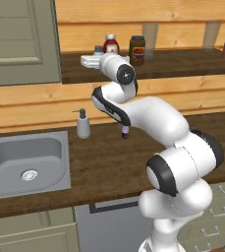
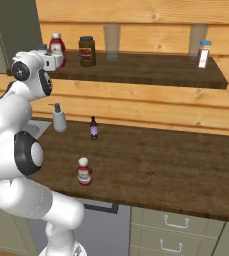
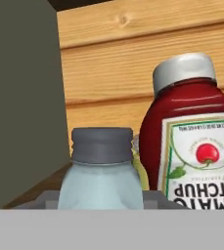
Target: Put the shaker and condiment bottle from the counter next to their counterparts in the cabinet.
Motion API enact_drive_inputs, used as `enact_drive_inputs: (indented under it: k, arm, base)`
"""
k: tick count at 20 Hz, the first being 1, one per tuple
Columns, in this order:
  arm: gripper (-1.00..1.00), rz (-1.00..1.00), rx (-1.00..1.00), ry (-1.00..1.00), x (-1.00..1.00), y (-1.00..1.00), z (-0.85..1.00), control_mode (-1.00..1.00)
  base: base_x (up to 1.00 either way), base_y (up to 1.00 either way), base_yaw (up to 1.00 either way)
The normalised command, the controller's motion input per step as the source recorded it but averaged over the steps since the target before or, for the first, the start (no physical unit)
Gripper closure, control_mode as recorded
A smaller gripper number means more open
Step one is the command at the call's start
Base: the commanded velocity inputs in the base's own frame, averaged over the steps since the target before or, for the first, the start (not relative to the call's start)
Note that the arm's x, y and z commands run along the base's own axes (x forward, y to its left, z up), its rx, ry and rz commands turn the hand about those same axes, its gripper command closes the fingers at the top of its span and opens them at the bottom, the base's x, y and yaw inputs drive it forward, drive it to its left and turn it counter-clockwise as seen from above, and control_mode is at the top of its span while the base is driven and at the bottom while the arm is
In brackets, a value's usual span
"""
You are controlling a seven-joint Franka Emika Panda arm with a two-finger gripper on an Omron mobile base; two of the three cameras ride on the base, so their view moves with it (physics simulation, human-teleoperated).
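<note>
The gripper (image 2: 48,60) grips the pale-blue translucent shaker (image 3: 101,171) at the dark wooden cabinet shelf (image 2: 151,72), just beside the red white-capped ketchup bottle (image 3: 194,132). Releasing crookedly could knock that bottle over.

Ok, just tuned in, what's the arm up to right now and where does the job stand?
The gripper is up at the cabinet shelf, shut on the shaker, holding it beside the red ketchup bottle already there. A yellow-green sliver peeks out between shaker and bottle. The condiment bottle is on the counter, near its front edge, not yet moved.
</note>
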Motion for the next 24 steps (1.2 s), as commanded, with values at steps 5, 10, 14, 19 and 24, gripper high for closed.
enact_drive_inputs:
  k: [5, 10, 14, 19, 24]
  arm:
    - [-1.00, 0.00, 0.02, 0.00, -0.04, 0.00, -0.31, -1.00]
    - [-1.00, 0.00, 0.07, 0.00, -0.22, -0.09, 0.01, -1.00]
    - [-1.00, -0.01, 0.09, 0.00, -0.33, -0.22, 0.25, -1.00]
    - [-1.00, 0.00, 0.08, 0.01, -0.45, -0.31, 0.38, -1.00]
    - [-1.00, 0.00, 0.06, 0.06, -0.60, -0.41, 0.09, -1.00]
  base:
    - [0.00, 0.00, 0.00]
    - [0.00, 0.00, 0.00]
    - [0.00, 0.00, 0.00]
    - [0.00, 0.00, 0.00]
    - [0.00, 0.00, 0.00]
